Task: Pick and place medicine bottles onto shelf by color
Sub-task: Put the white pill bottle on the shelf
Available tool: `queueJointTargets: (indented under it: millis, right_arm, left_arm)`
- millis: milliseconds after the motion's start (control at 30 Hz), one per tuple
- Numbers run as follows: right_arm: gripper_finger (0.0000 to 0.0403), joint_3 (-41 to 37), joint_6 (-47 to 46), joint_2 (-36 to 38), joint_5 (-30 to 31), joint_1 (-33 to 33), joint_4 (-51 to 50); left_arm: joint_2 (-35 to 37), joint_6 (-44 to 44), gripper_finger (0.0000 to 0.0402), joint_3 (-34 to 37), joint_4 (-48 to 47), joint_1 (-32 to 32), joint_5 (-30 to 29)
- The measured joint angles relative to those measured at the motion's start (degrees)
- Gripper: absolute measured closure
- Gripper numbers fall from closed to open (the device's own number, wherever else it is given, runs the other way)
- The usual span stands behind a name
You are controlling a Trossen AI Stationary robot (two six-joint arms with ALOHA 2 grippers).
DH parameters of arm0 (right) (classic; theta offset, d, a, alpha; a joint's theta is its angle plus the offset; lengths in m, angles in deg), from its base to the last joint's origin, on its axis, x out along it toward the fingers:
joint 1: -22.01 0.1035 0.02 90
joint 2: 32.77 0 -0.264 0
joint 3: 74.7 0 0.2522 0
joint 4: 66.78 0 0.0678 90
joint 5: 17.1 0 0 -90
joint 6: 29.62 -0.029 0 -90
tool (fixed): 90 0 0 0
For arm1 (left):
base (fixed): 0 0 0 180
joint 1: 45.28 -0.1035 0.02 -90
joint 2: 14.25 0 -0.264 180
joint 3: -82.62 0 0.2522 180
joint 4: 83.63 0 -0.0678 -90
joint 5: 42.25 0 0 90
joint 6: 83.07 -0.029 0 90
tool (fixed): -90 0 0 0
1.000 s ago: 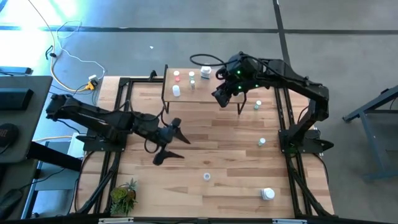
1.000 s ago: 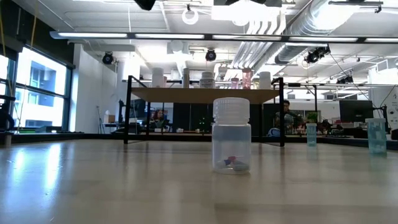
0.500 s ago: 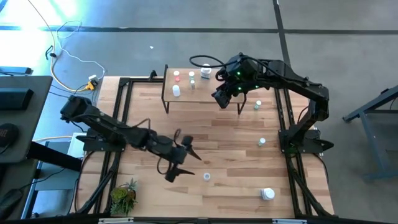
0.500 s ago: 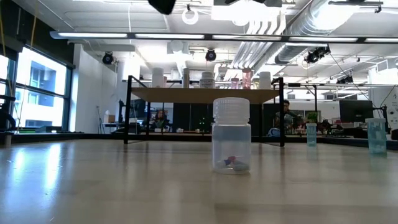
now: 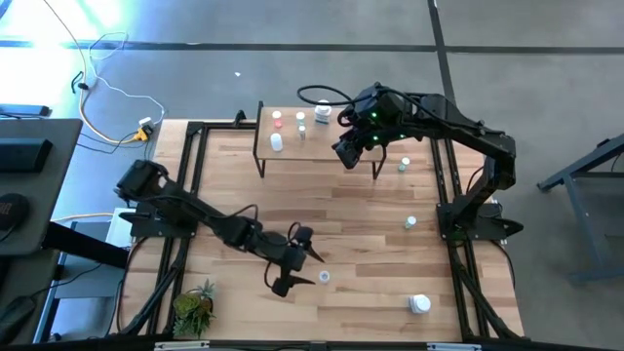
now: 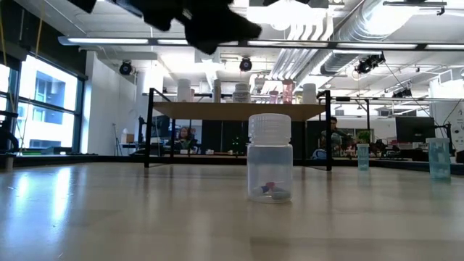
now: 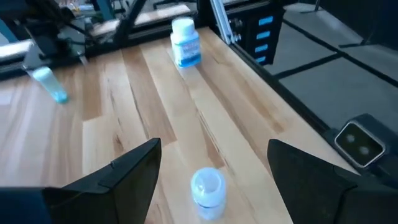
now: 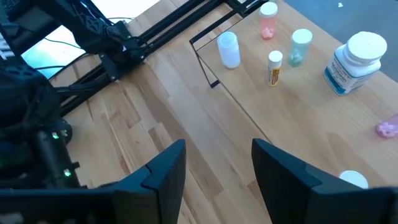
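A: Wooden plank tabletop fills the high view, with the shelf at its far edge. What does that view give that the low view withholds?

B: Both arms whole. The left gripper hangs over the table's middle, just beside a small white-capped bottle; the right gripper hovers at the shelf's near edge. The low view shows only a dark blur of arm at its top, but it alone shows the bottle side-on: clear-walled, ribbed pale cap, something small and coloured at its bottom.

A: And the shelf's contents?

B: The right wrist view is clearest: on the light board stand a white-capped bottle, a pink-capped one, a green-capped one, a slim yellow one and a larger white bottle with a blue label. All are upright and apart from one another.

A: Elsewhere on the table?

B: A larger bottle stands near the front right corner (the left wrist view shows it with a blue label), and two small ones stand along the right side.

A: State of the claws?

B: The left fingers are spread wide with the small bottle standing below and just ahead of them, untouched. The right fingers are parted, holding nothing.
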Motion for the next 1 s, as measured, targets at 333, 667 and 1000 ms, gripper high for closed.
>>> queueJointTargets:
  millis: [333, 667, 1000]
  right_arm:
    - [0.0229, 0.0, 0.0, 0.0, 0.0, 0.0, 0.0]
    - [0.0229, 0.0, -0.3, 0.0, 0.0, 0.0, 0.0]
    - [0.0229, 0.0, -0.5, 0.0, 0.0, 0.0, 0.0]
  left_arm:
    - [-6.4, 0.0, 0.0119, 0.0, 3.8, 0.0, -0.2]
    - [-12.3, 1.0, 0.0119, 0.0, 7.9, 0.0, -0.9]
    - [-14.8, 4.6, 0.0119, 0.0, 9.7, -0.7, -2.1]
